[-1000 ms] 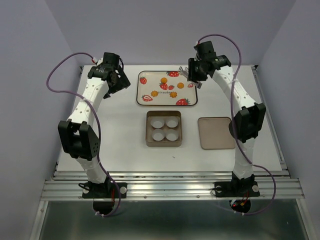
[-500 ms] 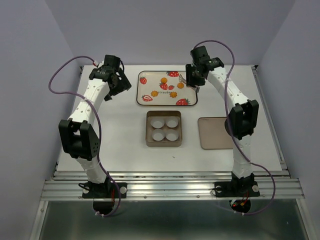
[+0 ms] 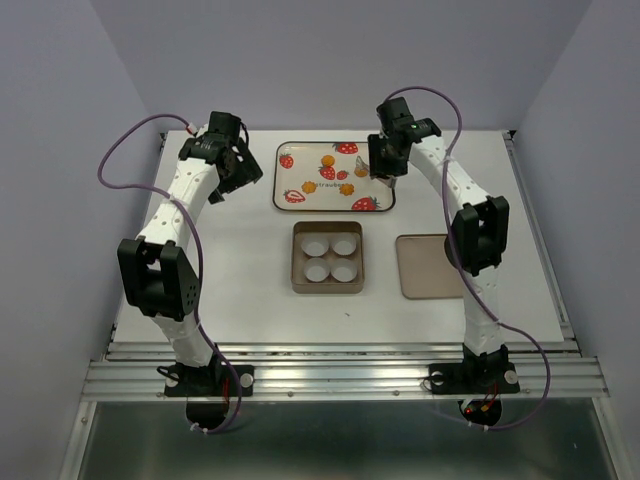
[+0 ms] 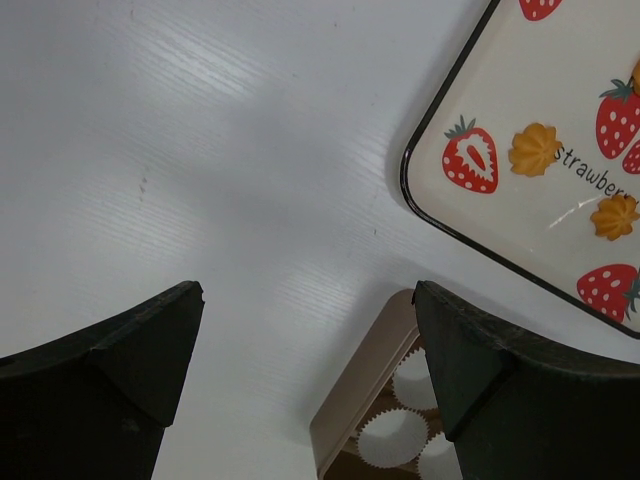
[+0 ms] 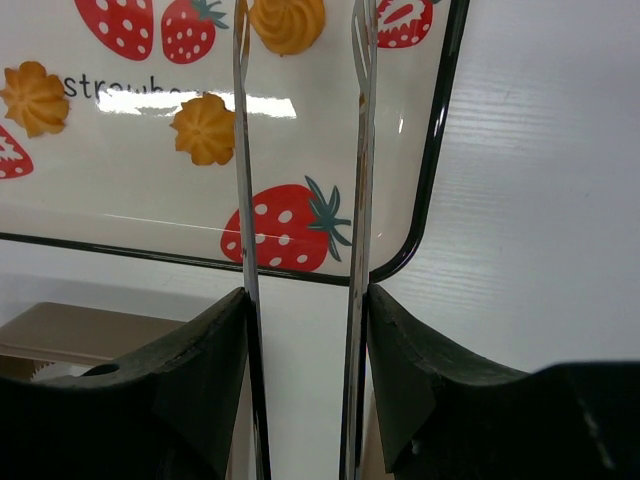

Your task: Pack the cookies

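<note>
Several orange-yellow cookies [image 3: 327, 160] lie on a white strawberry-print tray [image 3: 283, 203] at the back of the table. My right gripper [image 3: 381, 166] hovers over the tray's right end, holding metal tongs [image 5: 360, 150]. The tongs' two arms stand apart; one cookie [image 5: 288, 22] lies between them near their tips, and two more cookies [image 5: 205, 128] lie to the left. My left gripper [image 3: 236, 170] is open and empty over bare table left of the tray. In the left wrist view, three cookies [image 4: 535, 148] show on the tray.
A tan square box [image 3: 298, 258] with four white paper cups [image 3: 316, 247] sits mid-table in front of the tray. Its flat tan lid [image 3: 430, 265] lies to its right. The box corner [image 4: 370, 380] shows between my left fingers.
My right gripper with the tongs has come down over the tray's right end. The left arm has barely moved.
</note>
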Tool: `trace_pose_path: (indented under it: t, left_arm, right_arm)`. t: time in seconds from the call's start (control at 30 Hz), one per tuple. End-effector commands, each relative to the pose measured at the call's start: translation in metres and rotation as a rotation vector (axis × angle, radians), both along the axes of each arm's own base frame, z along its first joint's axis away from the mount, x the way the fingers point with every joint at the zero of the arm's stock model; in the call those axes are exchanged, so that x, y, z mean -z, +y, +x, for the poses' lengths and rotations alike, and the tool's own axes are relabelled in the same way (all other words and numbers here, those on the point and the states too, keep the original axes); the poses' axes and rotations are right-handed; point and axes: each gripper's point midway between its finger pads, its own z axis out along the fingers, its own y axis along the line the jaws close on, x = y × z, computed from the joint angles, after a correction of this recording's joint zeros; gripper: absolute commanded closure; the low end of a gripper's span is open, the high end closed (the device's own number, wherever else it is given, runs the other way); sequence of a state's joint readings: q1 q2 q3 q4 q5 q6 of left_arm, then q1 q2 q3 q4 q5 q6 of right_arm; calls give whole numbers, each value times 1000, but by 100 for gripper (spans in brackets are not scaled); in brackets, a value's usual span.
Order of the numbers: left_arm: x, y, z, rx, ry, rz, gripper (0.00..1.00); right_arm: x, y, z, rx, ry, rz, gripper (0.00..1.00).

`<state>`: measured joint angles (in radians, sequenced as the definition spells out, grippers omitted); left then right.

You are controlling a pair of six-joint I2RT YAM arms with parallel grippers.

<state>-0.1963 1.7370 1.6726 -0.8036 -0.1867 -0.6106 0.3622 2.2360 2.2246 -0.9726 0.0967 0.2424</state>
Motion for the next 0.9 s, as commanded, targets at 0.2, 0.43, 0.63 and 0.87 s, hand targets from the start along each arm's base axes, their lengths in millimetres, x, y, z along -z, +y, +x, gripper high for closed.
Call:
trace_pose_path:
  t: [0.2, 0.43, 0.63, 0.87]
  left_arm:
    - [-10, 1, -6, 5, -29, 7, 1]
    - [-11, 4, -7, -1, -31, 21, 1]
    - [-12, 6, -9, -1, -33, 29, 1]
    - [-12, 7, -11, -3, -34, 32, 1]
  right_arm:
    - [-14, 18, 4, -42, -57, -5, 46]
    - [-7, 15, 4, -39, -53, -51, 46]
    - [0, 11, 2, -23, -47, -97, 46]
    - [5, 16, 2, -27, -39, -100, 46]
